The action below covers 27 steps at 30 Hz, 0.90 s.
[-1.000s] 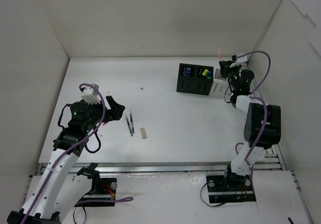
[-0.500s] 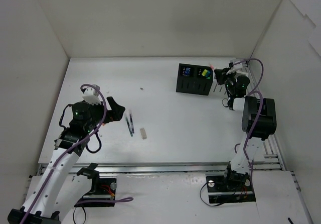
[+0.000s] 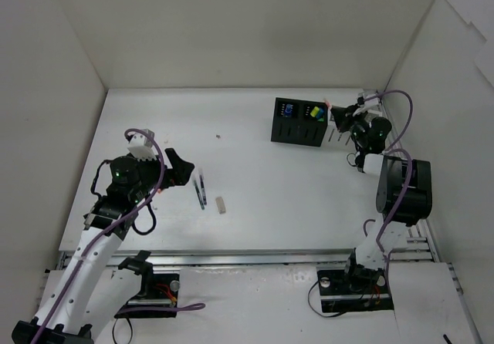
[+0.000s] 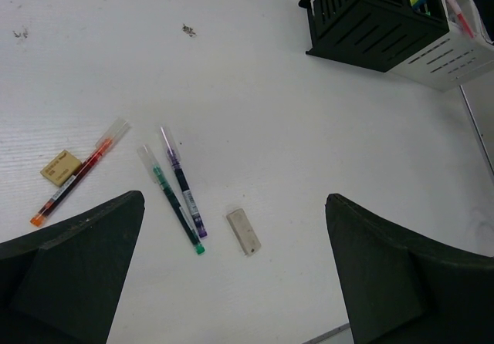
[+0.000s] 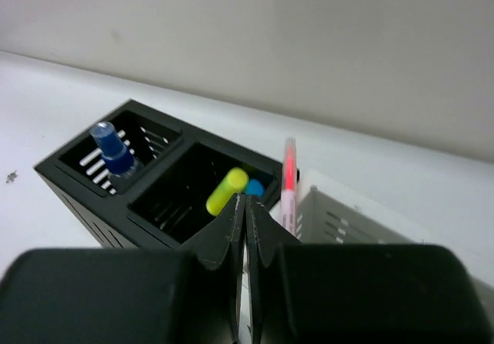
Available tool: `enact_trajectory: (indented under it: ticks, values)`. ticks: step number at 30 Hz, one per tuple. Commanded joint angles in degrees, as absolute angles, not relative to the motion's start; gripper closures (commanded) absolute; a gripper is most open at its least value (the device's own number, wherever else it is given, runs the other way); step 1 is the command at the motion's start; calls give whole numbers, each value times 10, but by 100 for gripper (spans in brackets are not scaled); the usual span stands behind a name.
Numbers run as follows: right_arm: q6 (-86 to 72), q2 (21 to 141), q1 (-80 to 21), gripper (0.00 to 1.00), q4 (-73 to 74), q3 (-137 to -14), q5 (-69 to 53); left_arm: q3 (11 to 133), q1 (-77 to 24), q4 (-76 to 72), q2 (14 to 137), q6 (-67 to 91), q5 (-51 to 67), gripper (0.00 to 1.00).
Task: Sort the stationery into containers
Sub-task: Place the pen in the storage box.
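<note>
Top view: left tool (image 3: 181, 168) sits at 9 o'clock on the desk (image 3: 255, 174), unmoved from the earlier frames. Two dark pens (image 3: 201, 190) and the pale eraser (image 3: 221, 204) lie at its 4 o'clock. Right tool (image 3: 337, 116) is at 3 o'clock of the black box (image 3: 299, 122). The thin red pen (image 3: 328, 103) is lower than a second ago.

Left wrist: tool fingers wide apart, holding nothing. Orange pen (image 4: 77, 173) and tan block (image 4: 60, 166) touch at 9 o'clock.

Right wrist: tool fingers pressed together on the thin red pen. The red pen is held upright at their 1 o'clock by the white box (image 5: 347, 220), its base hidden. Blue-capped bottle (image 5: 112, 150) is in the black box's left compartment, yellow highlighter (image 5: 227, 190) in its right.
</note>
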<state>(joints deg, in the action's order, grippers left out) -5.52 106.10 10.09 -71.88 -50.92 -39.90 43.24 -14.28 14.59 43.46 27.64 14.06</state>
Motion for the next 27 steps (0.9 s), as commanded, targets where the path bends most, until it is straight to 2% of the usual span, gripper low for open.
enact_trajectory:
  ticks: [1,3,4,5,8,11,12,13,15,18,19,27]
  values:
    - [-24,994,104,100,-821,-519,-445,439,-142,110,435,272,154,1]
    - [-23,989,104,97,-792,-526,-458,439,-142,113,433,272,153,1]
    - [-21,989,104,89,-783,-529,-454,439,-142,115,431,271,154,1]
    - [-14,987,104,88,-770,-540,-453,439,-142,117,430,271,155,1]
    - [28,986,103,79,-640,-601,-463,439,-142,122,422,267,155,0]
    - [116,978,96,69,-431,-676,-441,439,-142,128,419,263,155,1]
    - [162,976,88,66,-278,-702,-418,439,-142,131,419,263,156,1]
    - [271,976,62,62,-192,-731,-388,439,-142,132,419,261,156,1]
    - [318,990,27,61,-52,-803,-289,439,-142,129,424,258,159,1]
    - [323,996,16,61,-35,-822,-217,439,-142,127,435,257,163,1]
    - [323,997,13,58,-31,-826,-194,441,-142,127,439,257,166,0]
    - [310,1052,7,53,58,-902,-146,445,-142,119,449,254,177,0]
